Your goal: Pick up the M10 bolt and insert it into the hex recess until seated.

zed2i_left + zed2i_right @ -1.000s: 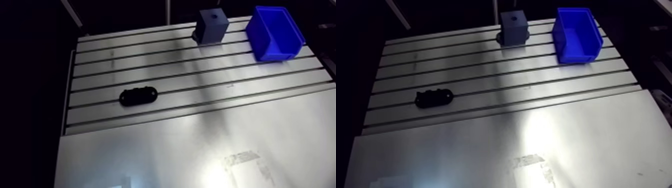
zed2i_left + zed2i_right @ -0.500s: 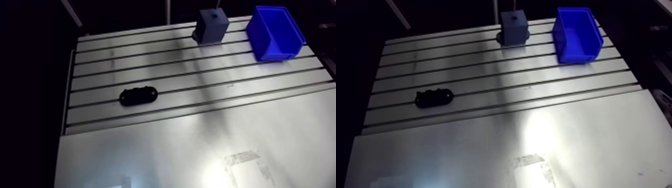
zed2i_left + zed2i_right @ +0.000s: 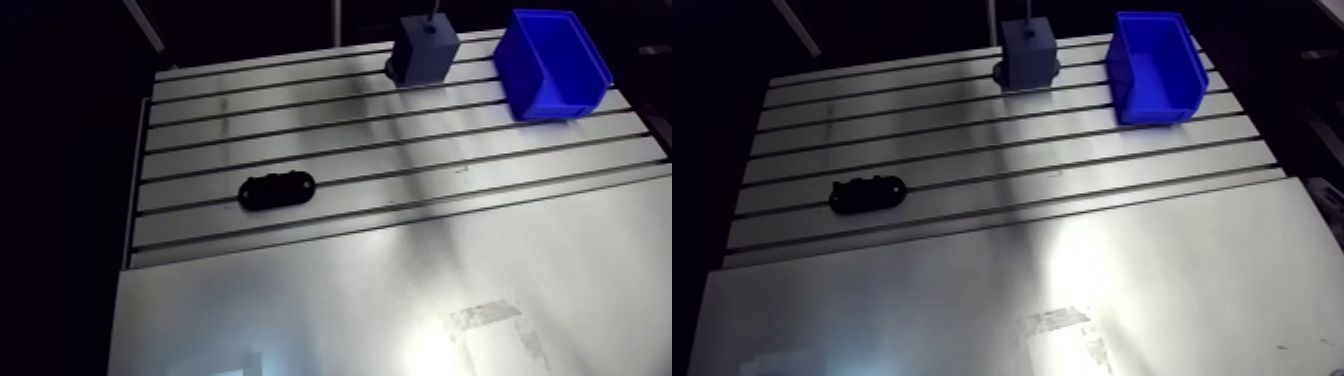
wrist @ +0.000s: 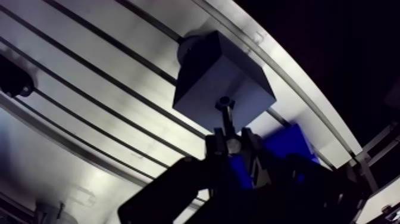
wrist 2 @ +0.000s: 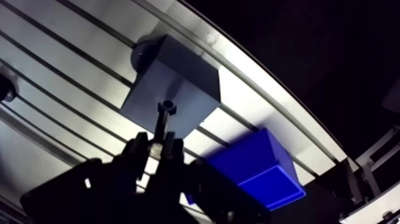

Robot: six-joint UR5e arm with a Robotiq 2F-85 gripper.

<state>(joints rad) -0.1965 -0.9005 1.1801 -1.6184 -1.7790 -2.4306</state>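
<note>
Slotted aluminium tabletop (image 3: 350, 290) fills most of what I can see, lit in patches with dark all around it. At its far edge stands a grey block (image 3: 425, 52), and just beside that, apart from it, sits a blue bin (image 3: 550, 65) with its open side up. Well away from both, nearer the arm's side and off towards the other edge, a small black part (image 3: 277, 190) lies flat across the ribs between two slots. From the wrist view, the end effector (image 4: 232, 144) is clamped on the bolt (image 4: 225, 119). Its two fingers (image 4: 218, 145) stand only narrowly apart, pressed against the shank from either side. The bolt sticks straight out ahead of the fingertips, thin and dark, with a slightly wider head at its far end. That head lies over the middle of the block's top face, so the bolt is lined up with the block rather than with the bin, which lies off to one side of the fingers. I cannot tell whether the head touches the face or hangs just above it. In the arm view, only a thin upright sliver shows at the top of the block.
</note>
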